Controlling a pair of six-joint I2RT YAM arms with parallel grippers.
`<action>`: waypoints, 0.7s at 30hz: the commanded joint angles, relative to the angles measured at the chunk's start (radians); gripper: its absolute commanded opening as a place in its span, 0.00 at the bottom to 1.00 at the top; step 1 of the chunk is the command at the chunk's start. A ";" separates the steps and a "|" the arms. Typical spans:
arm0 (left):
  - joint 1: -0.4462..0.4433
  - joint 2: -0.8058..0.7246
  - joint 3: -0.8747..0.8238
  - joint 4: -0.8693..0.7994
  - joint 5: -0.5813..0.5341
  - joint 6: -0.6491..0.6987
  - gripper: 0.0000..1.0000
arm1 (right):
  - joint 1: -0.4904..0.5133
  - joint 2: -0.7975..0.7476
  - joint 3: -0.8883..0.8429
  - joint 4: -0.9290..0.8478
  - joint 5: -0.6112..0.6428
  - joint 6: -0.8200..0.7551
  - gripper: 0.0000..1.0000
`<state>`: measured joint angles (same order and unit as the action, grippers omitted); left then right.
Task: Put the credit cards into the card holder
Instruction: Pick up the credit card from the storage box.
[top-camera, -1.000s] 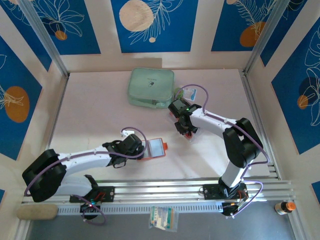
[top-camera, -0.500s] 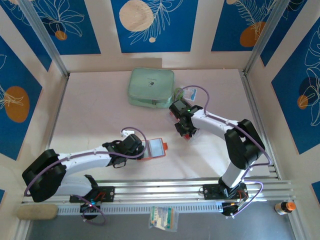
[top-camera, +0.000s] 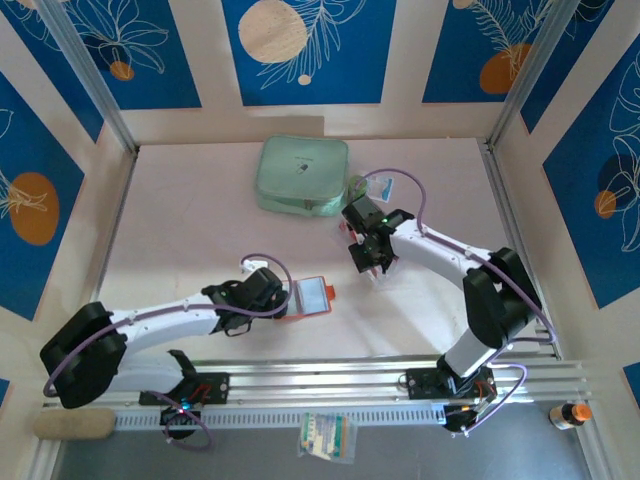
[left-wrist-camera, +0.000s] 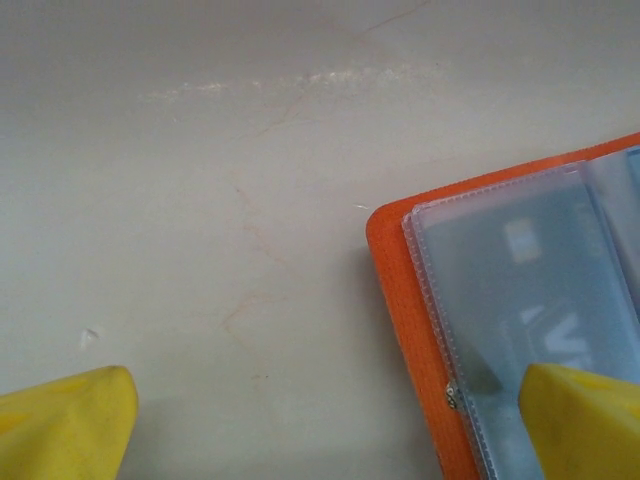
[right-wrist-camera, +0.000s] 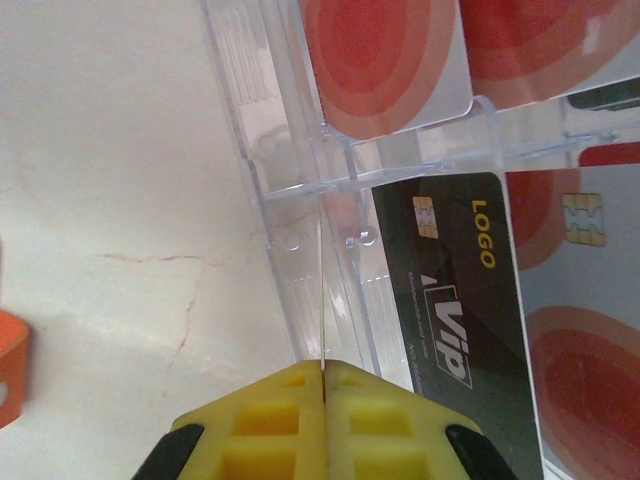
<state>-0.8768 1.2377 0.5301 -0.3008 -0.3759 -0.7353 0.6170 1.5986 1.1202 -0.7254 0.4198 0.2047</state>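
Observation:
The card holder (top-camera: 314, 296) lies open left of centre, orange-red with greyish pockets. In the left wrist view its orange corner (left-wrist-camera: 395, 300) and a clear pocket with a card inside (left-wrist-camera: 510, 300) show. My left gripper (top-camera: 284, 300) (left-wrist-camera: 320, 430) stands open across that edge, with one fingertip (left-wrist-camera: 585, 410) over the pocket. My right gripper (top-camera: 368, 256) (right-wrist-camera: 325, 368) is shut on a thin card seen edge-on (right-wrist-camera: 322, 300), above the clear tray (right-wrist-camera: 280, 200). Pale credit cards with red circles (right-wrist-camera: 390, 60) and a black card (right-wrist-camera: 455, 290) lie in the tray.
A mint-green zip case (top-camera: 303, 175) lies at the back centre. Off the table's front rail are a small packet (top-camera: 327, 436), an orange-capped bottle (top-camera: 570, 412) and a beige block (top-camera: 75, 424). Metal frame posts (top-camera: 510, 90) border the table.
The right arm's elbow has swung out to the right and its gripper has turned slightly over the tray. The left arm has hardly moved, still at the holder.

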 joint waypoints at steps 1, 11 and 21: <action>0.009 -0.028 0.025 -0.035 -0.028 -0.001 0.98 | 0.000 -0.057 0.044 -0.030 -0.069 -0.009 0.00; 0.009 -0.012 0.039 -0.053 -0.042 0.008 0.98 | 0.007 -0.193 0.032 0.076 -0.306 0.125 0.00; 0.009 0.024 0.033 -0.075 -0.046 0.001 0.98 | 0.016 -0.221 -0.313 0.704 -0.659 0.523 0.00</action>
<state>-0.8768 1.2526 0.5488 -0.3355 -0.3981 -0.7322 0.6216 1.3632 0.8822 -0.2764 -0.0856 0.5632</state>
